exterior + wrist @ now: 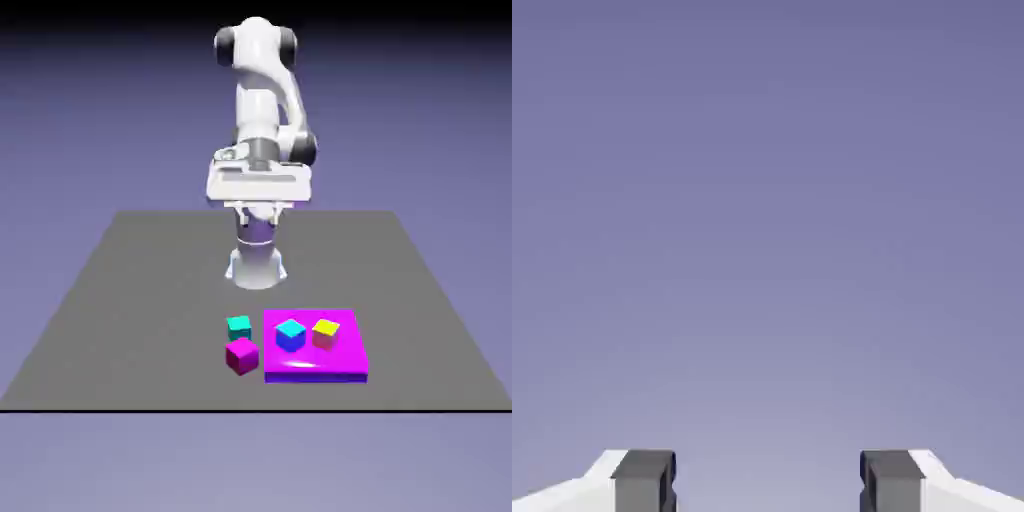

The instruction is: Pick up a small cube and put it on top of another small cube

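Plainly parted, jaws of the gripper (pixel 768 485), grey fingertips (pixel 642 480) well apart at the bottom of the hand view, with only blue-violet backdrop between and above them. Nothing gripped. Seen in the exterior view as a short dark pair under the wide white hand, gripper (pixel 258 213) held high above the grey table (pixel 120 300), close in front of the arm's own base, well apart from the cubes.

Small teal cube (pixel 238 326) sat on the bare table, just off the left edge of the magenta platform (pixel 340 365) as the exterior view shows it, square and upright. Magenta cube (pixel 241 355) lay just nearer the camera than the teal one, turned slightly, also on bare table beside the platform's left edge; could not tell whether the two cubes touched. On the platform stood a blue cube with a cyan top (pixel 290 334) toward its left, and a yellow-topped cube (pixel 325 332) just to the exterior view's right of it, the pair close but apart. Arm (pixel 262 100) folded upright above the table's far side, white with dark joints.
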`<control>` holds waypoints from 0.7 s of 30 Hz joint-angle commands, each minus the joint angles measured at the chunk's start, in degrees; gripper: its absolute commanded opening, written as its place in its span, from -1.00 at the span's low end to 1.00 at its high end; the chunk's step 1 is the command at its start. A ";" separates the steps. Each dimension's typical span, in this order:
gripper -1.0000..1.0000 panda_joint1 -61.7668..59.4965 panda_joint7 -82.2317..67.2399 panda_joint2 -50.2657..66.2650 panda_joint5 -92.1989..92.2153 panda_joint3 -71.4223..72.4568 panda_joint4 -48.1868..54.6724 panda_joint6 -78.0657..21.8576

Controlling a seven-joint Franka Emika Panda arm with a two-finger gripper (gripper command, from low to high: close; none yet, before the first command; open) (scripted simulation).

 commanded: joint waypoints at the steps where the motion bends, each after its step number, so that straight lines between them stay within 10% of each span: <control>1: 0.00 -1.36 -0.51 1.58 2.50 -0.03 -0.22 -1.95; 21: 0.00 -28.62 -10.79 33.15 52.33 -0.61 -4.54 -40.99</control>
